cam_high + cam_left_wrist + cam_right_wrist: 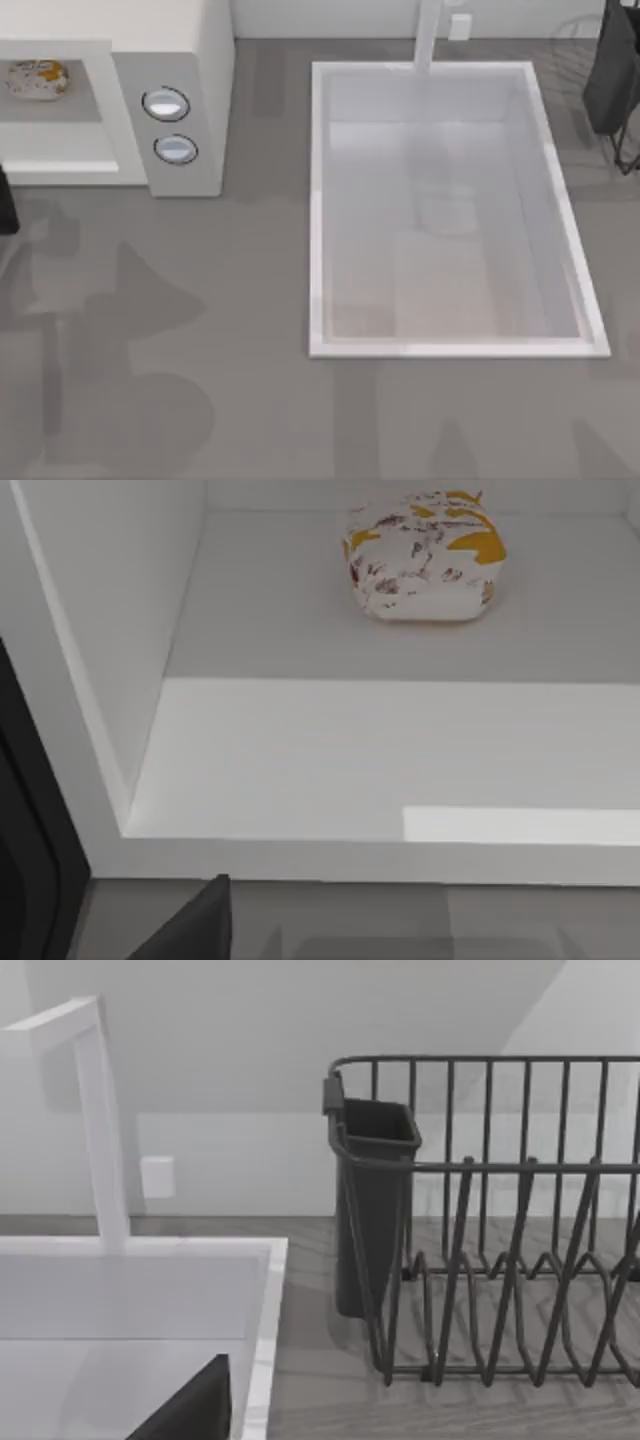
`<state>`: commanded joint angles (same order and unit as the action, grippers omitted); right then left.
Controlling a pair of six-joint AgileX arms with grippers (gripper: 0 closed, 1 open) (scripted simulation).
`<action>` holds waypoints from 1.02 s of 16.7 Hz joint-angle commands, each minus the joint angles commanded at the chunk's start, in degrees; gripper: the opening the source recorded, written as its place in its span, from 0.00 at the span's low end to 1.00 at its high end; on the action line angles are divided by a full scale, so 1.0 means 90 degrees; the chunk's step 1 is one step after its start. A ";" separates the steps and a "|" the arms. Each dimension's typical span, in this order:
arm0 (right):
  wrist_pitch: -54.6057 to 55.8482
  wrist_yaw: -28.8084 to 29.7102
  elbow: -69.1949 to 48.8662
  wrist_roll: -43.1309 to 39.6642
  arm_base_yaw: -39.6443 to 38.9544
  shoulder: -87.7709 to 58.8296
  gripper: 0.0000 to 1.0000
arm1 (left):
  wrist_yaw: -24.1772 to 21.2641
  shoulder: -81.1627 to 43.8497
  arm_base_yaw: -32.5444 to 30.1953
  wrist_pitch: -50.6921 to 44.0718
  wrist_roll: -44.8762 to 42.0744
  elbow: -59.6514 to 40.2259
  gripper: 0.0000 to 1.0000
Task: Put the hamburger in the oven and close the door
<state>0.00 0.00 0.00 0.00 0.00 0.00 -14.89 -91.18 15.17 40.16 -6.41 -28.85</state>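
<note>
— Where's the hamburger [37,80] sitting right now?

— Inside the oven [190,60], up at the far-left corner of the table [250,400]. It lies on the oven's white floor, well back from the front lip, about midway between the cavity's side walls. In the left wrist view the hamburger [424,556] rests alone toward the back, clear of the inner side wall, with a broad bare stretch of floor between it and the front edge.

— And the door?

— I can't make out the panel itself. The cavity stands open to the front. There's a dark strip at the table's left edge, just below the oven, but I can't tell what it is.

— The left claw?

— It looks straight into the oven mouth from just outside the lip. One dark fingertip [195,925] shows low in that wrist view, apart from the hamburger. How wide the claw stands, I cannot tell; it has hold of nothing I can see.

— The right one?

— Parked near the far-right corner, facing a dark wire dish rack [500,1230] with a dark cup holder [370,1200] on its side. One fingertip [195,1405] shows there too; open or closed, I cannot tell.

— Room to move?

— Plenty. The oven's grey panel with its two knobs [166,104] ends short of the sink [318,200], leaving a bare lane between them. The white faucet [428,35] stands at the sink's far rim. The whole near side of the table is open grey surface.
</note>
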 joint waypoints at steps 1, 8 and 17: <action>0.0000 0.0000 0.0000 0.0000 0.0000 0.0000 1.00 | 0.0003 0.0239 0.0000 -0.0320 0.0001 -0.0082 1.00; 0.0000 0.0000 0.0000 0.0000 0.0000 0.0000 1.00 | 0.0018 0.1194 0.0000 -0.1599 0.0006 -0.0406 1.00; 0.0000 0.0000 0.0000 0.0000 0.0000 0.0000 1.00 | 0.0174 0.2118 -0.0179 -0.1876 0.0077 -0.0025 1.00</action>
<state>0.00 0.00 0.00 0.00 0.00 0.00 -13.32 -72.12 13.56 23.28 -5.72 -29.08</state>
